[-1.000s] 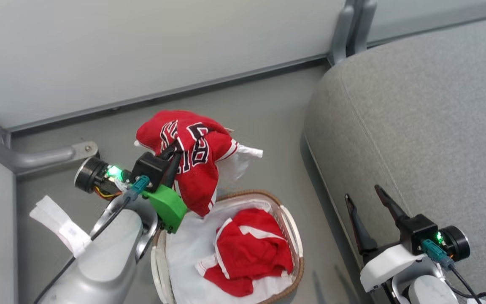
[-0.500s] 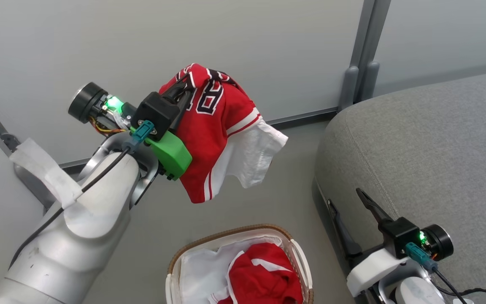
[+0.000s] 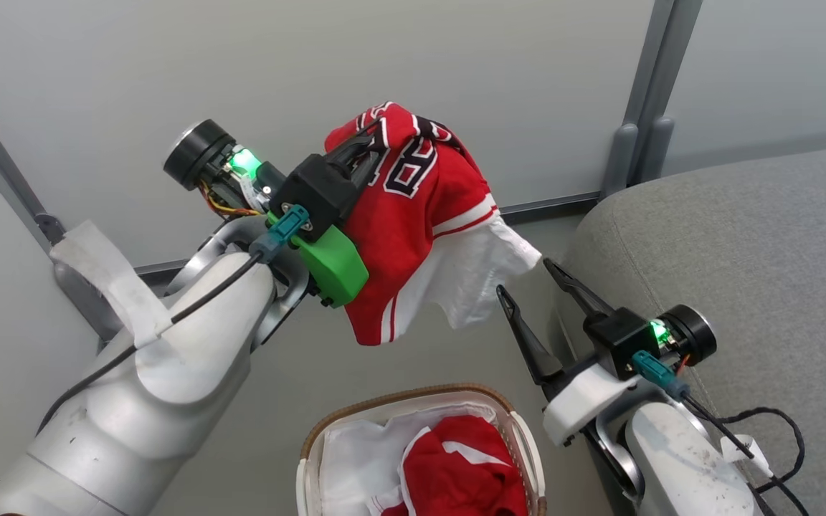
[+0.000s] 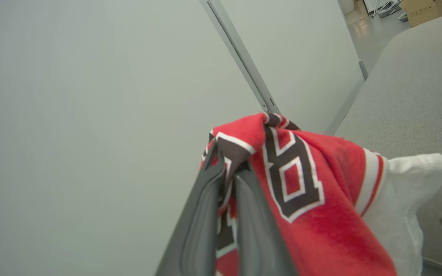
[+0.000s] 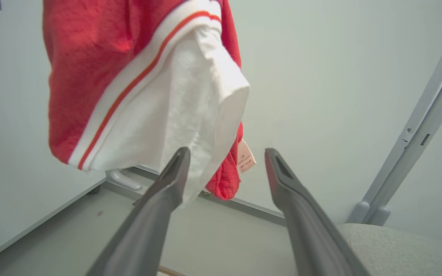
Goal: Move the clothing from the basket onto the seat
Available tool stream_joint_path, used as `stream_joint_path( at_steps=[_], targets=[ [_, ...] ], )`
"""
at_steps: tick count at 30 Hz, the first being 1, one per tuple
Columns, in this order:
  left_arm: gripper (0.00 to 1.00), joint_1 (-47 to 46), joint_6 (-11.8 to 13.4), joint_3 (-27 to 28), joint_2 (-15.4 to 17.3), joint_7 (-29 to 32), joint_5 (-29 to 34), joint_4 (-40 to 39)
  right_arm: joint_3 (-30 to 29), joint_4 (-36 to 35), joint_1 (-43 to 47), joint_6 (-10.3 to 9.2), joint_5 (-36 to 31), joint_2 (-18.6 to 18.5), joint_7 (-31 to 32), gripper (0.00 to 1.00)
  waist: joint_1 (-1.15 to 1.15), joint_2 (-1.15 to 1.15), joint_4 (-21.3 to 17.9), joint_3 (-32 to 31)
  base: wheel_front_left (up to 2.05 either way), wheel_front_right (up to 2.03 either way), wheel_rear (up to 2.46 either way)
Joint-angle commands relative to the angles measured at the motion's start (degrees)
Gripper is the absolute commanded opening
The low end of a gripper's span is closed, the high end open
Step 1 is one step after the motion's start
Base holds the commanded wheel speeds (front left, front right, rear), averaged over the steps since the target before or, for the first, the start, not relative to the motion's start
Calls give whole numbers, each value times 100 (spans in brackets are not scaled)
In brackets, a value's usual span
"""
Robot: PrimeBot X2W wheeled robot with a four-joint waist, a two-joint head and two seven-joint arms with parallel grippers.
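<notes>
I read my left gripper (image 3: pixel 366 140) clenched on the red jersey (image 3: pixel 427 236), which drapes below its fingers with white fabric (image 3: pixel 481 279) at the hem. My right gripper (image 3: pixel 524 276) is spread and empty, tips just beside that fabric. Red shorts (image 3: pixel 463 466) lie in the basket (image 3: pixel 413 396) beneath both grippers. The seat (image 3: pixel 743 251) is to the right gripper's right.

Raised left tool (image 3: pixel 364 143) clamped, right tool (image 3: pixel 523 277) spread (lower)
</notes>
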Motion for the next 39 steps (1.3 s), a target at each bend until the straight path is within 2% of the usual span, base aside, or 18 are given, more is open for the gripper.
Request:
stream_joint_path(
  at_steps=[1, 10, 20, 21, 23, 24, 25, 26, 28, 36, 37, 38, 39],
  targets=[
    [0, -94, 3, -51, -7, -12, -32, -74, 29, 106, -143, -2, -16, -26, -27, 100, 0, 0, 58, 7, 0, 0, 0],
    [0, 59, 4, -376, -12, -32, -222, -445, 427, 866, -755, -2, 67, -26, -27, 100, 0, 0, 208, 3, 0, 0, 0],
    [0, 177, 5, -591, 6, -125, -426, -645, 1152, 1580, -1343, -2, 535, -25, -21, 100, 0, 0, 252, -12, 0, 0, 0],
    [0, 193, 5, -617, 12, -137, -463, -658, 1219, 1634, -1393, -2, 574, -25, -21, 92, 0, 0, 254, -11, 0, 0, 0],
    [0, 224, 5, -649, 26, -165, -515, -667, 1349, 1719, -1490, -3, 638, -25, -21, 70, 0, 0, 256, -9, 0, 0, 0],
    [0, 238, 5, -658, 30, -174, -542, -666, 1388, 1747, -1529, -3, 670, -24, -21, 43, 0, 0, 256, -9, 0, 0, 0],
    [0, 252, 4, -666, 40, -168, -574, -662, 1430, 1783, -1566, -3, 702, -25, -21, 40, 0, 0, 256, -8, 0, 0, 0],
    [0, 265, 5, -670, 47, -178, -598, -651, 1452, 1807, -1590, -3, 730, -25, -21, 21, 0, 0, 256, -8, 0, 0, 0],
    [0, 304, 6, -656, 63, -202, -656, -620, 1470, 1823, -1625, -3, 754, -25, -21, 0, 0, 0, 250, -5, 0, 0, 0],
    [0, 726, 210, -435, 126, -381, -910, -417, 1220, 1719, -1482, -3, 683, -25, -21, 0, 0, 0, 183, -12, 0, 0, 0],
    [21, 803, 235, -400, 124, -407, -964, -380, 1168, 1693, -1456, -3, 680, -25, -21, 0, 0, 0, 174, -13, 0, 0, 0],
    [46, 901, 268, -354, 106, -427, -1021, -344, 1098, 1665, -1428, -3, 662, -25, -21, 0, 0, 0, 162, -15, 0, 0, 0],
    [91, 983, 287, -315, 88, -453, -1057, -313, 1050, 1644, -1410, -3, 656, -25, -21, 0, 0, 0, 153, -16, 0, 0, 0]
  ],
)
